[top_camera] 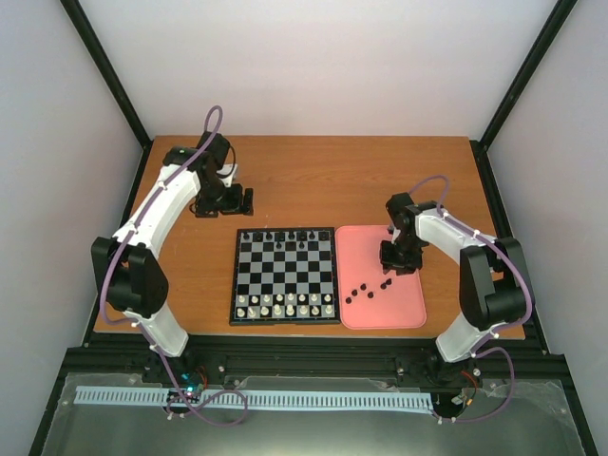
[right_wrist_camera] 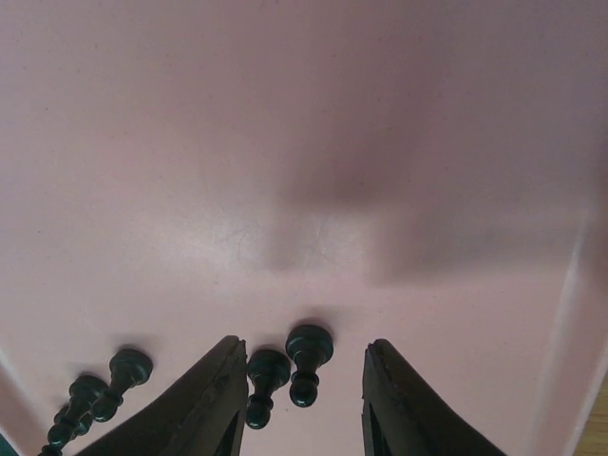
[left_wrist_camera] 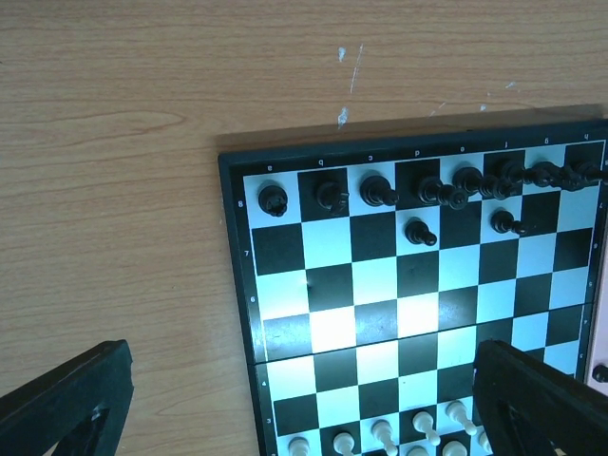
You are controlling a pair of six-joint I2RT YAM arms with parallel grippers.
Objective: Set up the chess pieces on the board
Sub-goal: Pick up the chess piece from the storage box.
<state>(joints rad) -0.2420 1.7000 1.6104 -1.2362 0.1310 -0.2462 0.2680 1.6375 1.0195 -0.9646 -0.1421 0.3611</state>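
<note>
The board lies at the table's middle, with black chess pieces along its far rows and white ones along its near rows. In the left wrist view the board shows a black back row and two pawns one row forward. Several black pawns lie on the pink tray. My right gripper is open low over the tray, and two pawns stand between its fingers. My left gripper is open and empty above the table, beyond the board's far left corner.
White pieces fill the board's near rows. More black pawns stand left of my right gripper on the tray. The tray's raised rim runs along the right. Bare wooden table lies left of the board.
</note>
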